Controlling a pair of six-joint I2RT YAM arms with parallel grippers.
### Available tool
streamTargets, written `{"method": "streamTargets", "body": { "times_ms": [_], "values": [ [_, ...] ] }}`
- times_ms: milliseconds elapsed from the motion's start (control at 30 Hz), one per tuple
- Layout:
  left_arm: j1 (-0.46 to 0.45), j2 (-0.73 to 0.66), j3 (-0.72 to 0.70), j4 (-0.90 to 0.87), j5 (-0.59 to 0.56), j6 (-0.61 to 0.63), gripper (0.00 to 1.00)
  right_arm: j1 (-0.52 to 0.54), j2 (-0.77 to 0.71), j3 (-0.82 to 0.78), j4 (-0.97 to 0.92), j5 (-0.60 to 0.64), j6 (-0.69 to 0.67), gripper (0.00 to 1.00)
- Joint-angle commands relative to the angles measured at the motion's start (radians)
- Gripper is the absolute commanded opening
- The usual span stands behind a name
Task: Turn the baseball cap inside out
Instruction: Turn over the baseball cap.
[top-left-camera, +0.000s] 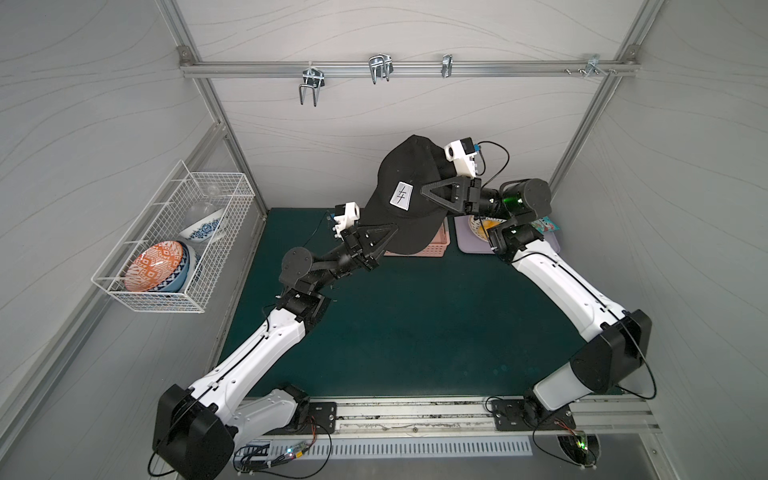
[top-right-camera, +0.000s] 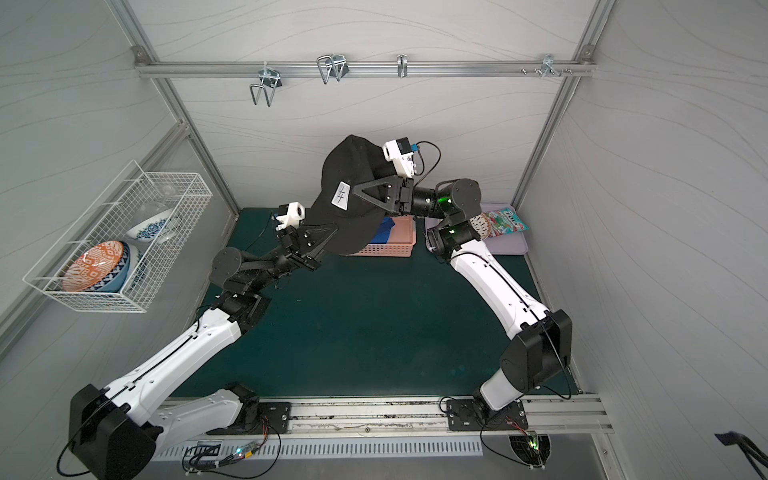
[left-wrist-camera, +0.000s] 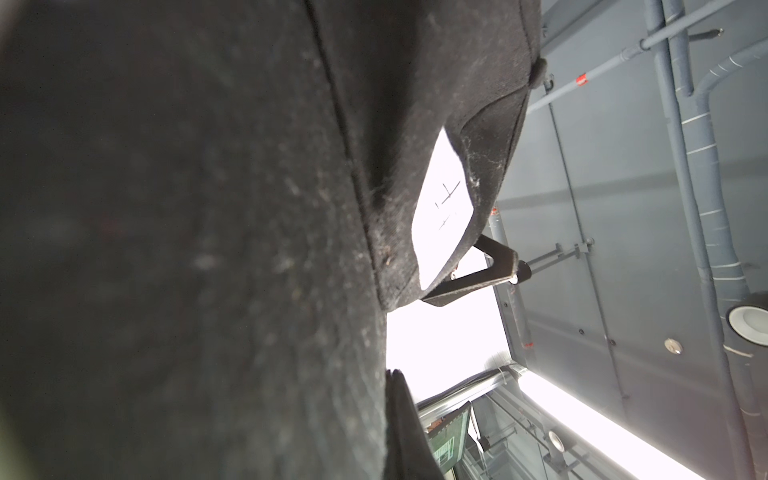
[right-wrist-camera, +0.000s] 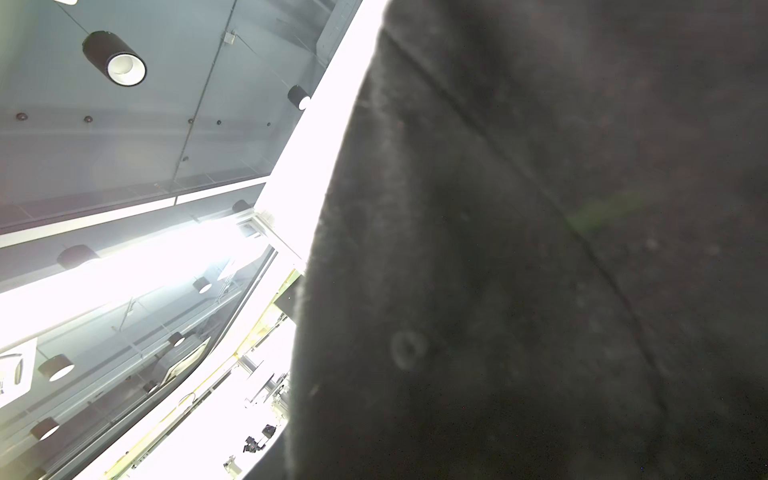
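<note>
- Holding one black fabric baseball cap (top-left-camera: 399, 170) up in the air between them, both arms keep it above the dark green bench (top-left-camera: 415, 324), crown toward the back wall, brim end lower.
- Left fingers (top-left-camera: 376, 239) are pinched tight on the cap at its brim end.
- Right fingers (top-left-camera: 444, 195) lie across the crown, right beside the white rectangular label (top-left-camera: 402, 195). Gripping cloth or only resting there? Can't tell.
- Left wrist view: mostly black cloth, but it catches the label and one of the right fingers (left-wrist-camera: 469, 278) poking out just past it.
- Right wrist view: no label, no finger. Only cloth, a seam and one small stitched eyelet (right-wrist-camera: 409, 347).
- In a top view, a blue item (top-right-camera: 386, 230) shows inside the pink plastic basket (top-right-camera: 395, 247), and a colourful snack packet (top-right-camera: 505, 222) lies on the lilac tray (top-right-camera: 511, 245).
- Count: one cap, one label, two arms, one pink basket, one tray, one white wire basket (top-left-camera: 216, 183) on the side wall, four metal hook fittings (top-left-camera: 380, 68) on the rail.
</note>
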Motion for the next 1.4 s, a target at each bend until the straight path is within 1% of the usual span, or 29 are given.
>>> {"method": "streamTargets", "body": {
  "times_ms": [0,67,100,167,233,300,400,467,533,600,700,767,900,967,1033,1100,1200,1233,1267,1333,1367],
  "values": [
    [0.003,0.045,-0.063,-0.228,0.077,0.027,0.00,0.035,-0.029,0.011,0.227,0.025,0.073,0.53],
    [0.003,0.049,-0.052,-0.248,0.124,0.054,0.00,0.034,-0.024,0.002,0.259,0.052,0.092,0.57],
    [0.003,0.049,-0.041,-0.272,0.144,0.077,0.00,0.033,-0.025,-0.002,0.249,0.058,0.083,0.57],
    [0.003,0.047,-0.019,-0.334,0.190,0.131,0.00,0.030,-0.049,-0.022,0.148,0.070,-0.017,0.57],
    [0.006,0.037,-0.017,-0.383,0.205,0.166,0.00,0.017,-0.096,-0.056,0.003,0.101,-0.134,0.56],
    [0.013,0.030,-0.045,-0.364,0.201,0.149,0.00,-0.013,-0.127,-0.079,-0.036,0.132,-0.167,0.54],
    [0.030,0.026,-0.085,-0.261,0.177,0.104,0.00,-0.056,-0.130,-0.118,0.111,0.187,-0.039,0.51],
    [0.037,0.024,-0.091,-0.198,0.160,0.103,0.00,-0.075,-0.119,-0.149,0.208,0.228,0.046,0.48],
    [0.049,0.019,-0.096,-0.104,0.147,0.114,0.00,-0.090,-0.118,-0.178,0.260,0.262,0.078,0.45],
    [0.073,0.008,-0.109,0.051,0.139,0.106,0.00,-0.119,-0.144,-0.202,0.225,0.274,0.049,0.41],
    [0.117,-0.025,-0.129,0.221,0.136,0.091,0.00,-0.176,-0.204,-0.243,0.124,0.293,-0.017,0.32],
    [0.145,-0.044,-0.126,0.251,0.141,0.085,0.00,-0.203,-0.222,-0.263,0.099,0.298,-0.019,0.29],
    [0.153,-0.041,-0.112,0.307,0.169,0.055,0.00,-0.200,-0.210,-0.284,0.132,0.279,0.031,0.30],
    [0.153,-0.028,-0.115,0.369,0.164,0.019,0.00,-0.203,-0.212,-0.299,0.153,0.285,0.046,0.33],
    [0.154,-0.017,-0.120,0.405,0.158,-0.004,0.00,-0.211,-0.224,-0.310,0.152,0.296,0.045,0.46],
    [0.154,-0.012,-0.117,0.411,0.166,-0.006,0.00,-0.222,-0.237,-0.313,0.142,0.309,0.040,0.61],
    [0.154,-0.012,-0.103,0.410,0.197,-0.007,0.00,-0.226,-0.250,-0.316,0.125,0.334,0.037,0.73],
    [0.154,-0.011,-0.098,0.411,0.208,-0.010,0.00,-0.227,-0.253,-0.316,0.120,0.341,0.038,0.74],
    [0.154,-0.010,-0.090,0.414,0.218,-0.014,0.00,-0.227,-0.252,-0.314,0.111,0.342,0.039,0.72],
    [0.154,-0.009,-0.083,0.418,0.223,-0.019,0.00,-0.225,-0.251,-0.311,0.084,0.341,0.038,0.63],
    [0.154,-0.009,-0.082,0.422,0.222,-0.022,0.00,-0.225,-0.251,-0.313,0.078,0.342,0.036,0.57]
  ]
}}
